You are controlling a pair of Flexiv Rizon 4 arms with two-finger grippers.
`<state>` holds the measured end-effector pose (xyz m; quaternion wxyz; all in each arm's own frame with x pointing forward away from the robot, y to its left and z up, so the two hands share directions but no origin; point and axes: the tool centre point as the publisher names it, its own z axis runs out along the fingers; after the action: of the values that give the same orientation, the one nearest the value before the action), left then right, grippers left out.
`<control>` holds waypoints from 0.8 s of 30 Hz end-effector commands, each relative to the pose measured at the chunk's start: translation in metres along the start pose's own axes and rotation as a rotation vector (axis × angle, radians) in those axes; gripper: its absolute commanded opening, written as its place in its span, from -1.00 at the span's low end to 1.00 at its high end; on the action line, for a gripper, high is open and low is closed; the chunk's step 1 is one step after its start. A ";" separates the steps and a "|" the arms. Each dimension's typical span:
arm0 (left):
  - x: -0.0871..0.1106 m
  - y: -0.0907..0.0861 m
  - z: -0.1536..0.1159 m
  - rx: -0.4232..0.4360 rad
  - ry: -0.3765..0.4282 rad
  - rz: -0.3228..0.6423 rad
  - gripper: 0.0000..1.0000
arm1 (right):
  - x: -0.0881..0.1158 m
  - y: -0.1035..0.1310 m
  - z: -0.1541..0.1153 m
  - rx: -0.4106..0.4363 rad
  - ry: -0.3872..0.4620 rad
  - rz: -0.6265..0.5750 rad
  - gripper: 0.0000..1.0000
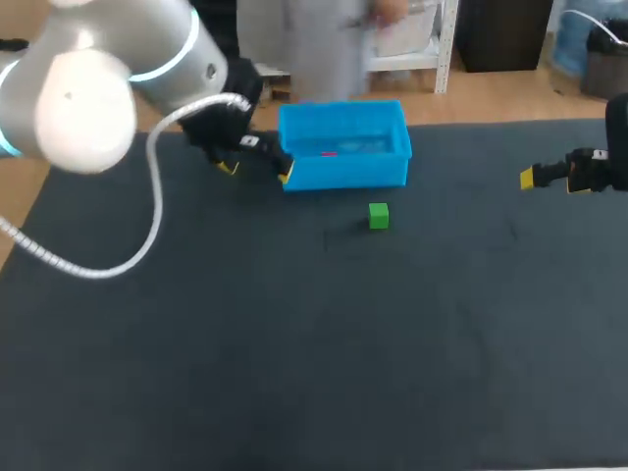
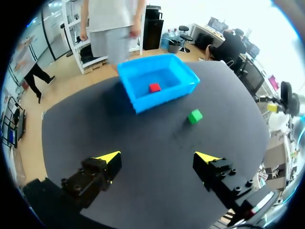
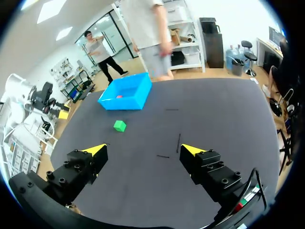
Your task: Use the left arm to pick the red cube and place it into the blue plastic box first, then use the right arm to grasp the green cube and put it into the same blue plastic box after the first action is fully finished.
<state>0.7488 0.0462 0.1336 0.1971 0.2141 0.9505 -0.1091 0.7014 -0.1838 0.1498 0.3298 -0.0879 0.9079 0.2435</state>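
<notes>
The red cube lies inside the blue plastic box at the table's back middle; in the head view only a red sliver of it shows. The green cube sits on the dark mat just in front of the box. My left gripper hangs open and empty beside the box's left end; in its wrist view the box and green cube lie ahead. My right gripper is open and empty at the far right, with the green cube and box far ahead of it.
A white cable loops from my left arm over the mat's left part. Dark mat stretches bare toward the front edge.
</notes>
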 end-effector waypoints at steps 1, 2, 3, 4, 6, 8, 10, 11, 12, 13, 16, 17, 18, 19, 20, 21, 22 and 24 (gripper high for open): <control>0.054 0.004 -0.011 0.009 -0.214 0.005 1.00 | 0.000 0.000 -0.001 0.000 0.000 -0.001 1.00; 0.057 0.004 -0.012 0.014 -0.217 0.009 1.00 | 0.000 0.000 -0.001 0.000 0.000 -0.001 1.00; 0.060 0.005 -0.013 0.025 -0.223 0.013 1.00 | 0.000 0.000 -0.001 0.000 0.000 -0.001 1.00; 0.062 0.006 -0.014 0.024 -0.222 0.013 1.00 | 0.000 0.000 -0.001 0.000 0.000 -0.001 1.00; 0.066 0.009 -0.016 0.031 -0.219 0.015 1.00 | 0.000 0.000 -0.001 0.000 0.000 -0.001 1.00; 0.068 0.011 -0.019 0.037 -0.215 0.018 1.00 | 0.000 0.000 -0.001 0.000 0.000 -0.001 1.00; 0.069 0.013 -0.021 0.047 -0.212 0.030 1.00 | 0.000 0.000 -0.001 0.000 0.000 -0.001 1.00; 0.069 0.014 -0.022 0.052 -0.211 0.034 1.00 | 0.000 0.000 -0.001 0.000 0.000 -0.001 1.00; 0.069 0.014 -0.024 0.057 -0.208 0.042 1.00 | 0.000 0.000 -0.001 0.000 0.000 -0.001 1.00; 0.069 0.014 -0.025 0.070 -0.205 0.048 1.00 | 0.000 0.000 -0.001 0.000 0.000 -0.001 1.00; 0.069 0.017 -0.027 0.085 -0.181 0.062 1.00 | 0.000 0.000 -0.001 0.000 0.000 -0.001 1.00; 0.069 0.018 -0.028 0.090 -0.185 0.063 1.00 | 0.000 0.000 -0.001 0.000 0.000 -0.001 1.00; 0.069 0.019 -0.028 0.100 -0.183 0.064 1.00 | 0.000 0.000 -0.001 0.000 0.000 -0.001 1.00; 0.069 0.020 -0.029 0.106 -0.178 0.065 1.00 | 0.000 0.000 -0.001 0.000 0.000 -0.001 1.00; 0.069 0.021 -0.029 0.114 -0.177 0.070 1.00 | 0.000 0.000 -0.001 0.000 0.000 -0.001 1.00; 0.069 0.021 -0.029 0.113 -0.179 0.073 1.00 | 0.000 0.000 -0.001 0.000 0.000 -0.001 1.00; 0.068 0.021 -0.029 0.110 -0.172 0.077 1.00 | 0.000 0.000 -0.001 0.000 0.000 -0.001 1.00; 0.067 0.020 -0.028 0.108 -0.167 0.083 1.00 | 0.000 0.000 -0.001 0.000 0.000 -0.001 1.00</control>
<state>0.6921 0.0960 0.1284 0.2682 0.2510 0.9155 -0.1643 0.7014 -0.1839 0.1498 0.3298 -0.0879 0.9079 0.2435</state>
